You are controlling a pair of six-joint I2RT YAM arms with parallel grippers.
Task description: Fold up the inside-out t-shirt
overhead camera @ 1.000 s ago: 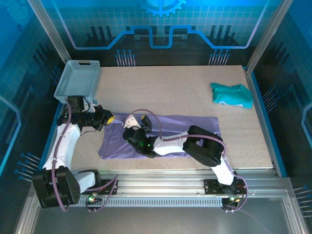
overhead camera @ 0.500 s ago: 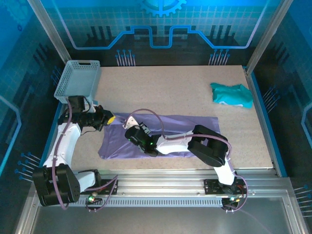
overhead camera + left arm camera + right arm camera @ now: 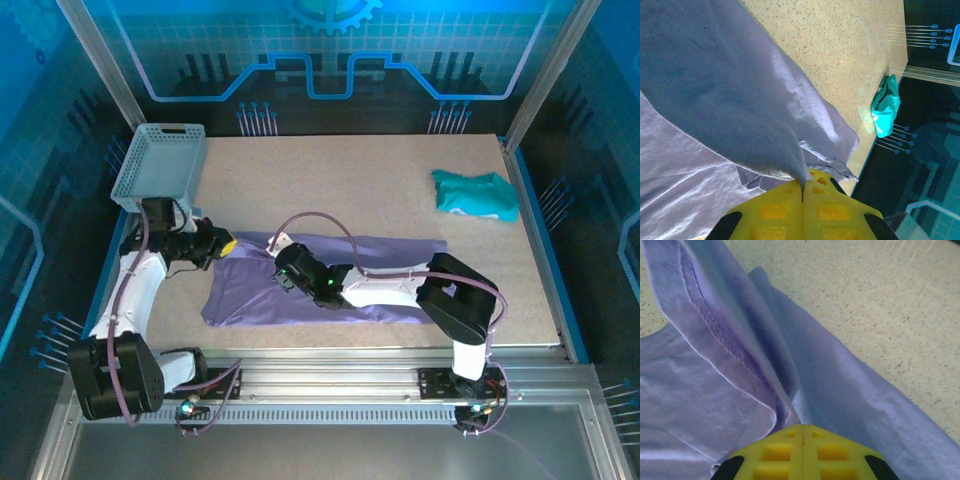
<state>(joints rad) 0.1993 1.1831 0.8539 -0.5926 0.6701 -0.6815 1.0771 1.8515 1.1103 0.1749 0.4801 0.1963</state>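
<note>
The lavender inside-out t-shirt (image 3: 392, 252) lies spread across the near middle of the table, long side running left to right. My left gripper (image 3: 227, 245) is at its upper left corner, its yellow fingers shut on a pinched peak of the fabric (image 3: 802, 186), which drapes away from the tips over the flat cloth (image 3: 715, 75). My right gripper (image 3: 281, 251) reaches in low over the shirt just to the right of the left one. It is shut on a stitched hem fold (image 3: 803, 429), and the seam (image 3: 715, 335) runs up and away from it.
A teal-green garment (image 3: 475, 193) lies crumpled at the far right of the table, also in the left wrist view (image 3: 885, 105). A grey slatted basket (image 3: 160, 165) stands at the far left corner. The right forearm lies across the shirt's near half.
The right gripper has moved a little toward the near edge and closed on its fold. The left gripper has barely moved.
</note>
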